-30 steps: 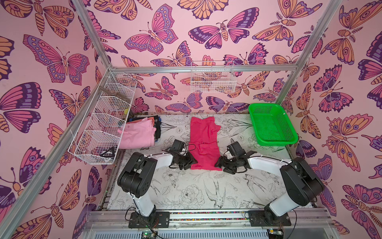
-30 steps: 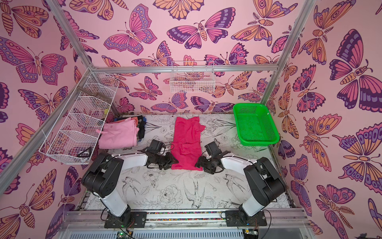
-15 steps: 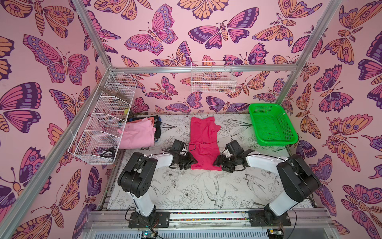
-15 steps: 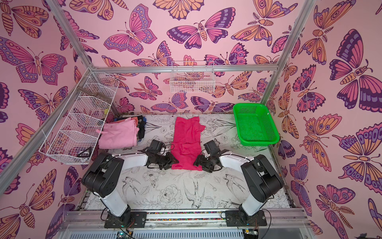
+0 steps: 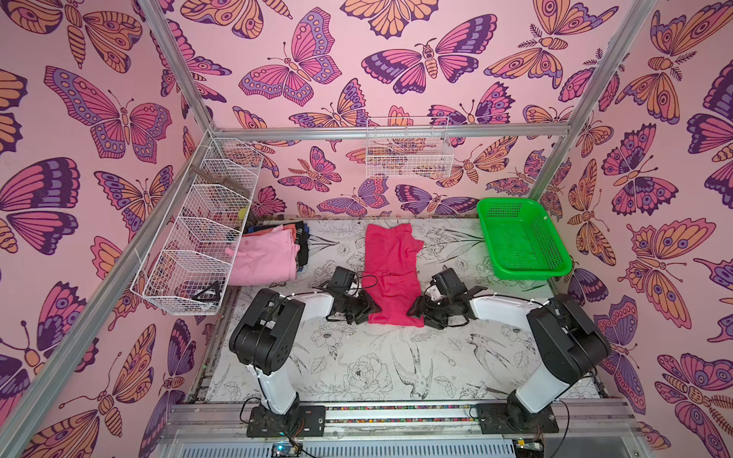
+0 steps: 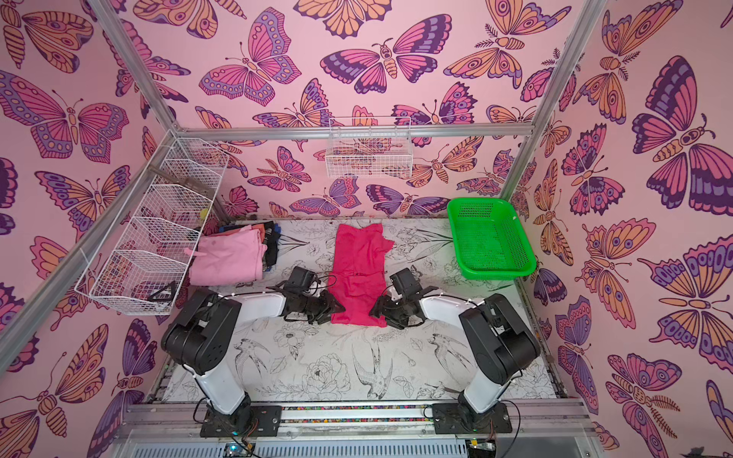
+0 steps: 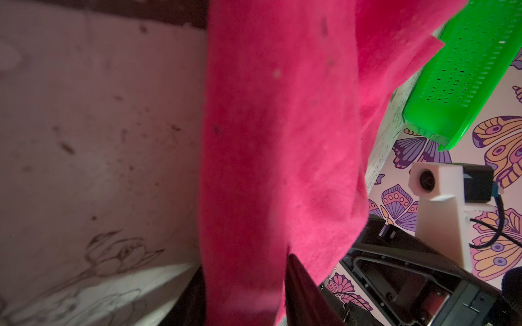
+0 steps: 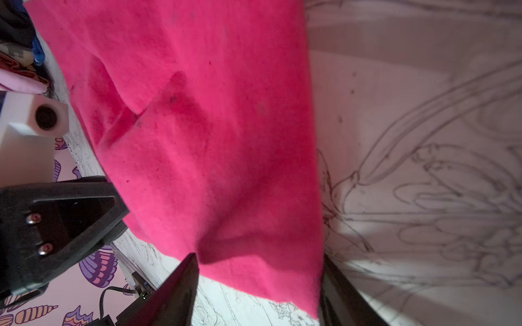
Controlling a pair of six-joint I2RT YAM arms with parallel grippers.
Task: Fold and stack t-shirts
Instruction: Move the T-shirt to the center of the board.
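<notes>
**Flanking the crimson shirt at its two near corners**

Far left, a white wire rack (image 5: 198, 238) of open bins hangs along the side wall. Just below and beside it, on the bird-and-flower printed table (image 5: 357, 368), lies a folded pile. The light pink t-shirt (image 5: 265, 257) is on top, an orange t-shirt (image 5: 289, 229) shows at the pile's far edge, and dark t-shirts (image 5: 303, 246) show at its right edge.

Next comes the left gripper (image 5: 372, 308), low over the table at the near left corner of the crimson t-shirt (image 5: 390, 269). In the left wrist view its dark fingers (image 7: 305, 296) stand on either side of the red cloth, which fills the gap between them. The jaws are not yet closed on that corner.

The crimson t-shirt lies mid-table as a long strip running from near to far. One sleeve sticks out to the right at the far end, and a crease crosses its middle. It sits well apart from the pink pile and shows in both top views (image 6: 359, 265).

At its near right corner sits the right gripper (image 5: 413, 311). In the right wrist view its fingers (image 8: 180, 288) stand wide apart with the shirt's corner between them, and the cloth is not pinched.

Far right, a green mesh basket (image 5: 531, 274) rests at the table's far right corner. A small wire basket (image 5: 408, 152) hangs on the back wall above.
</notes>
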